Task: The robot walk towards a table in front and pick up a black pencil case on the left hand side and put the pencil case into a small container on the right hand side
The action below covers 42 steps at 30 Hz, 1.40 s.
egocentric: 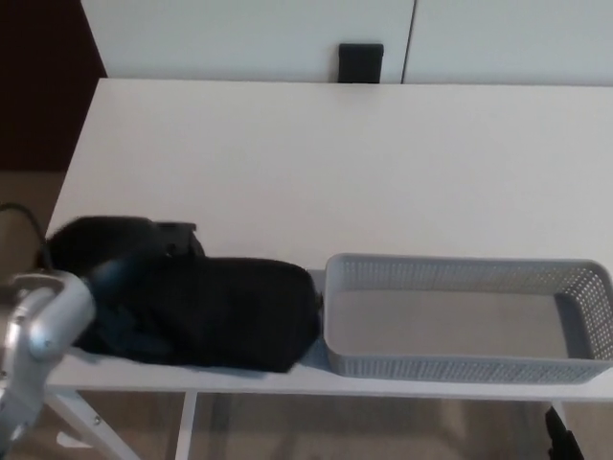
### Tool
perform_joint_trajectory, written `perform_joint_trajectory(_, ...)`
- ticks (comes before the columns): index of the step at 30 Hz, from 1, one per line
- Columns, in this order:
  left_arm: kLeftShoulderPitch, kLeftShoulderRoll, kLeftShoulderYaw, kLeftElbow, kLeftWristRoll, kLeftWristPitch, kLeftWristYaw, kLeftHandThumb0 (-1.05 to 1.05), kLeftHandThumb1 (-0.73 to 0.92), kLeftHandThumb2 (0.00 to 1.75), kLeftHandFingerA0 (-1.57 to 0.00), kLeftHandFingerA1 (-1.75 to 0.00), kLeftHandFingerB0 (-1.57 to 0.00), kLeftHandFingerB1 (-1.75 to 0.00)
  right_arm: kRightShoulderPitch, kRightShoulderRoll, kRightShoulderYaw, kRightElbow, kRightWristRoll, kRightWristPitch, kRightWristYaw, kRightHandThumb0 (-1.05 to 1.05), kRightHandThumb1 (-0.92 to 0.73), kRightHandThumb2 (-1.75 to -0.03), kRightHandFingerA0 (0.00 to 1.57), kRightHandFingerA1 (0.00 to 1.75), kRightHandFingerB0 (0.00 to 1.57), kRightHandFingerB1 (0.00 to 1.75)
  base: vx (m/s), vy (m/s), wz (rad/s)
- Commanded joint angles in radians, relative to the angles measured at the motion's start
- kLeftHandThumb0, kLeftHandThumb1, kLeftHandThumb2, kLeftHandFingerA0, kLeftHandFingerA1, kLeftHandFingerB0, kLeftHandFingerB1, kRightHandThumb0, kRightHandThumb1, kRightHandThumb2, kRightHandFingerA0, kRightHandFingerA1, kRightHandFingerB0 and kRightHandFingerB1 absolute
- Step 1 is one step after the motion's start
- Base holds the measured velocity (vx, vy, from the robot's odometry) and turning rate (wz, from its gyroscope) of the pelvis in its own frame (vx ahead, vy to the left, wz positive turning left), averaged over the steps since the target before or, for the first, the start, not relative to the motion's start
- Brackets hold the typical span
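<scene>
Pencil case (225, 311), black and soft-looking, lies along the near edge of the white table (316, 163), towards its left end, with its right end just beside the left wall of the grey mesh container (460, 369). The container is empty and sits on the same near edge, filling the right stretch of it. The left hand (124, 254) is a dark shape at the case's left end, seemingly on top of it, with the silver forearm (38, 335) coming up from the near-left corner. Black on black, blurred: I cannot tell whether its fingers are spread or closed round the case. Of the right hand only a dark tip is to be seen, below the container's right end.

As I judge it, the grasp is the step in hand. It would go best with the fingers wrapped well round the body, not just the end, since a limp case may sag or slip. The lift then has to clear the container's wall before moving right.
</scene>
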Motion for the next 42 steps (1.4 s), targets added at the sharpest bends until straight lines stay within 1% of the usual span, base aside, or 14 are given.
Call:
perform_joint_trajectory(1,0.014,0.068,0.078,-0.007,-0.062,-0.068,-0.008,-0.25,0.61,0.61,-0.74,-1.50,-0.68,-1.23,0.007,-0.020,-0.003,-0.014,-0.001,0.023,0.012,-0.69,-0.92,-1.02,0.00,0.00,0.00,0.00,0.00,0.000,0.00)
perform_joint_trajectory(12,0.004,0.171,0.210,-0.002,-0.139,-0.098,-0.054,-0.17,0.59,0.55,-0.74,-1.65,-0.59,-1.47,0.001,-0.020,-0.005,-0.017,0.007,0.035,0.026,-0.69,-0.92,-1.02,0.00,0.00,0.00,0.00,0.00,0.000,0.00)
perform_joint_trajectory(13,0.000,0.171,0.216,-0.014,-0.142,-0.088,-0.060,-0.12,0.61,0.50,-0.70,-1.73,-0.51,-1.53,-0.001,-0.020,-0.005,-0.020,0.008,0.039,0.030,-0.70,-0.92,-1.03,0.00,0.00,0.00,0.00,0.00,0.000,0.00)
perform_joint_trajectory(14,-0.010,0.171,0.223,-0.041,-0.142,-0.072,-0.066,-0.12,0.62,0.51,-0.66,-1.75,-0.52,-1.57,-0.005,-0.018,-0.006,-0.023,0.010,0.047,0.036,-0.85,-0.86,-1.20,0.00,0.01,0.00,0.00,0.00,0.000,0.00)
perform_joint_trajectory(19,-0.019,0.170,0.224,-0.055,-0.137,-0.068,-0.069,-0.12,0.62,0.51,-0.66,-1.75,-0.52,-1.57,-0.013,-0.015,-0.007,-0.019,0.011,0.052,0.038,-0.85,-0.86,-1.20,0.00,0.01,0.00,0.00,0.00,0.000,0.00)
perform_joint_trajectory(20,-0.028,0.145,0.204,-0.140,-0.121,-0.029,-0.090,-0.14,0.65,0.52,-0.64,-1.75,-0.48,-1.62,-0.007,-0.018,-0.002,-0.018,0.001,0.051,0.031,-0.83,-0.86,-1.20,0.00,0.01,0.00,0.00,0.00,0.000,0.00)
perform_joint_trajectory(21,-0.035,0.124,0.186,-0.201,-0.112,0.005,-0.112,-0.12,0.65,0.52,-0.64,-1.75,-0.47,-1.64,0.003,-0.023,0.004,-0.019,-0.011,0.051,0.024,-0.68,-0.92,-1.04,0.00,0.00,0.00,0.00,0.00,0.000,0.00)
perform_joint_trajectory(31,-0.137,0.009,0.066,-0.389,-0.062,0.171,-0.226,-0.15,0.67,0.54,-0.61,-1.75,-0.43,-1.61,0.007,-0.021,0.015,0.001,-0.010,0.039,0.026,-0.69,-0.92,-1.02,0.00,0.00,0.00,0.00,0.00,0.000,0.01)
perform_joint_trajectory(32,-0.177,-0.039,0.013,-0.400,-0.033,0.182,-0.232,-0.12,0.66,0.50,-0.64,-1.75,-0.49,-1.47,0.003,-0.019,0.018,0.007,-0.013,0.040,0.024,-0.70,-0.92,-1.02,0.00,0.00,0.00,0.00,0.00,0.000,0.00)
perform_joint_trajectory(34,-0.241,-0.120,-0.082,-0.407,0.025,0.199,-0.236,-0.13,0.69,0.50,-0.61,-1.72,-0.52,-1.44,-0.005,-0.017,0.022,0.018,-0.017,0.038,0.022,-0.70,-0.92,-1.04,0.00,0.00,0.00,0.00,0.00,0.000,0.00)
perform_joint_trajectory(37,-0.253,-0.136,-0.100,-0.410,0.048,0.225,-0.244,-0.13,0.69,0.50,-0.61,-1.72,-0.52,-1.44,-0.008,-0.018,0.023,0.023,-0.016,0.034,0.020,-0.70,-0.92,-1.04,0.00,0.00,0.00,0.00,0.00,0.000,0.03)
perform_joint_trajectory(38,-0.275,-0.189,-0.148,-0.400,0.076,0.247,-0.248,-0.21,0.63,0.56,-0.69,-1.66,-0.60,-1.28,-0.001,-0.017,0.027,0.027,-0.018,0.028,0.018,-0.69,-0.92,-1.02,0.00,0.00,0.00,0.00,0.00,0.000,0.00)
perform_joint_trajectory(40,-0.318,-0.287,-0.239,-0.370,0.123,0.271,-0.237,-0.19,0.64,0.52,-0.66,-1.68,-0.55,-1.41,0.007,-0.013,0.033,0.039,-0.021,0.016,0.015,-0.70,-0.92,-1.03,0.00,0.00,0.00,0.00,0.00,0.000,0.00)
perform_joint_trajectory(42,-0.347,-0.372,-0.294,-0.329,0.155,0.320,-0.234,-0.21,0.60,0.58,-0.70,-1.57,-0.61,-1.34,0.005,-0.010,0.035,0.053,-0.020,0.011,0.014,-0.70,-0.92,-1.04,0.00,0.00,0.00,0.00,0.00,0.000,0.05)
